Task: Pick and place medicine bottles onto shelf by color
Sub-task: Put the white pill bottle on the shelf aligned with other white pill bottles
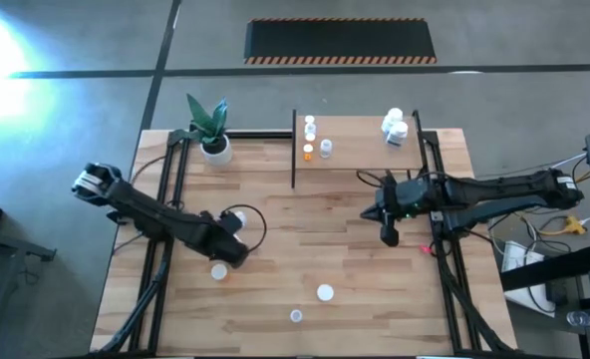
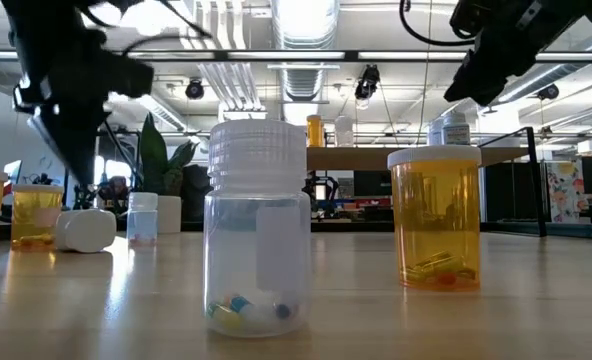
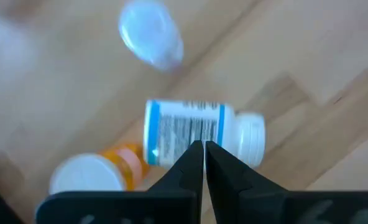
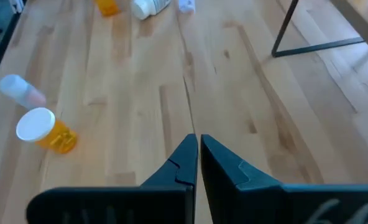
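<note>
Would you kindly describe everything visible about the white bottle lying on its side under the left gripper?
The white bottle is an opaque plastic cylinder with a ribbed white cap and a printed label edged in blue. It lies on its side on the wooden tabletop, nothing gripping it. The shut left gripper hangs above its middle. An orange bottle with a white cap stands right beside it, contact unclear; a clear bottle stands apart.

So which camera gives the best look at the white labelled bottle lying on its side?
The left wrist view: the white labelled bottle lies near the middle of the picture, just beyond the shut left pincer. The low view shows it small, the right wrist view at its edge, the high view only partly.
</note>
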`<state>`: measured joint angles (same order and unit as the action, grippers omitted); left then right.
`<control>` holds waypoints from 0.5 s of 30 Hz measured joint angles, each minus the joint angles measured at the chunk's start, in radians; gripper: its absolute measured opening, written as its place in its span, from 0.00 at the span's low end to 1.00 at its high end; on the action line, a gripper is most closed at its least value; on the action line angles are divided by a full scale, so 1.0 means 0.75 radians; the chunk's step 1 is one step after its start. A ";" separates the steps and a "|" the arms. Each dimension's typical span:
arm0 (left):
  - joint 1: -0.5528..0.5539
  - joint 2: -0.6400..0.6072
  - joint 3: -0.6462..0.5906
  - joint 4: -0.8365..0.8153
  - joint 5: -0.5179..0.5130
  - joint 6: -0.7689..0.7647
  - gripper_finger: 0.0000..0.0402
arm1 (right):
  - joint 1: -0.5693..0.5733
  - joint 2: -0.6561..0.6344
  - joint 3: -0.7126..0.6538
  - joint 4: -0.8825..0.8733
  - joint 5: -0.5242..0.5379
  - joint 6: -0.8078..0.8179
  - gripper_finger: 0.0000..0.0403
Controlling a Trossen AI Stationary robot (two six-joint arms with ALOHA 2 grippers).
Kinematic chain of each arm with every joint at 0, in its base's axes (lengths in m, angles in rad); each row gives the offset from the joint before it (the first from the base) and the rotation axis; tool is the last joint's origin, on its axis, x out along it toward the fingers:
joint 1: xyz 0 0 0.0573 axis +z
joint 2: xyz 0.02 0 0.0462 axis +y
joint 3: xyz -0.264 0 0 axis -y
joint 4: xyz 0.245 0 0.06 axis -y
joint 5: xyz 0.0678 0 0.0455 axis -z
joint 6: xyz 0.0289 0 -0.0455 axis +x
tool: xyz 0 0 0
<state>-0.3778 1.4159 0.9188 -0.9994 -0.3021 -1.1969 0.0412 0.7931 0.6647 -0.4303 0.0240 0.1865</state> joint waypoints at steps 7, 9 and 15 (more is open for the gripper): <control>0.029 0.231 0.062 -0.019 0.140 0.044 0.00 | 0.043 -0.047 0.001 0.003 0.005 0.006 0.03; 0.030 0.282 0.110 0.036 0.126 0.105 0.00 | 0.042 -0.059 0.001 0.004 0.006 0.005 0.03; 0.025 0.408 0.270 0.699 -0.018 0.682 0.00 | 0.041 -0.070 0.000 0.002 0.006 0.013 0.03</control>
<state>-0.3589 1.7216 1.1211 -0.4754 -0.3156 -0.6855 0.0723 0.7406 0.6646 -0.4285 0.0287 0.1960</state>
